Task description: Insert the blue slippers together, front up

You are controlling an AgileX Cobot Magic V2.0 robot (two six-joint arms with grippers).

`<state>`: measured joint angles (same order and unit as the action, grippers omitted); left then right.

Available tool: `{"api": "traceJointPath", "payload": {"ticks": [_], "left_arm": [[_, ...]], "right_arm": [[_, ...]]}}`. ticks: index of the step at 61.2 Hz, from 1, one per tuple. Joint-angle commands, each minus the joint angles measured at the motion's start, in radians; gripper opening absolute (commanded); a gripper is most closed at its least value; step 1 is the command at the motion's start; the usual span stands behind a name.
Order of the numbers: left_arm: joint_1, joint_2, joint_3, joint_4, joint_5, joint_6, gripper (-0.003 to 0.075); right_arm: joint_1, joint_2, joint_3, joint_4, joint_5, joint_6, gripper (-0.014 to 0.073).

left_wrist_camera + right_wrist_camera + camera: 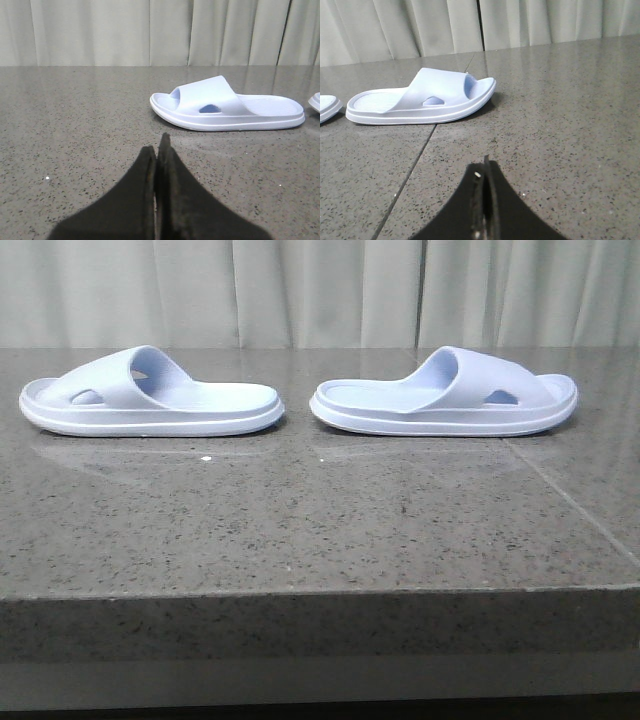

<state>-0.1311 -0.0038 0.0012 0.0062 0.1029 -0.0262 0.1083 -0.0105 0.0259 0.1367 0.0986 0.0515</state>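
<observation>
Pale blue foam makes up both slippers, which lie flat on their soles on the table [320, 530], heel to heel with a small gap between the heels and not touching. The left slipper [150, 400] has its strap and toe end pointing away from the gap, toward the robot's left; an oval hole shows in the side of the strap. The right slipper [445, 398] mirrors it, strap and toe end pointing to the robot's right, with the same kind of side hole. Both sit toward the far side of the table, close to the pale curtain [320, 290] hanging behind it.

A thin seam in the speckled grey stone runs past the right slipper's toe end toward the near edge.

Seen from the left wrist, the left slipper [227, 106] lies well beyond the left tool [159, 150], whose two dark fingers are pressed together with nothing between them, low over bare stone. At the edge of that picture a sliver of the other slipper's heel shows. Seen from the right wrist, the right slipper [422, 97] likewise lies well apart from the right tool [485, 172], whose fingers are also closed on nothing, near the seam.
</observation>
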Motion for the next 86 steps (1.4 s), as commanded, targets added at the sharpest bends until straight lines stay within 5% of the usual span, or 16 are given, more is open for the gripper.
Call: {"api": "traceJointPath", "payload": {"ticks": [1, 86], "left_arm": [[-0.003, -0.017, 0.008, -0.006, -0.078, 0.0, -0.002], [-0.003, -0.017, 0.002, -0.012, -0.085, -0.002, -0.002]], "right_arm": [[-0.004, -0.016, -0.005, -0.013, -0.076, -0.001, -0.0108], [-0.004, -0.016, -0.009, -0.013, -0.115, -0.001, -0.0108]]}}
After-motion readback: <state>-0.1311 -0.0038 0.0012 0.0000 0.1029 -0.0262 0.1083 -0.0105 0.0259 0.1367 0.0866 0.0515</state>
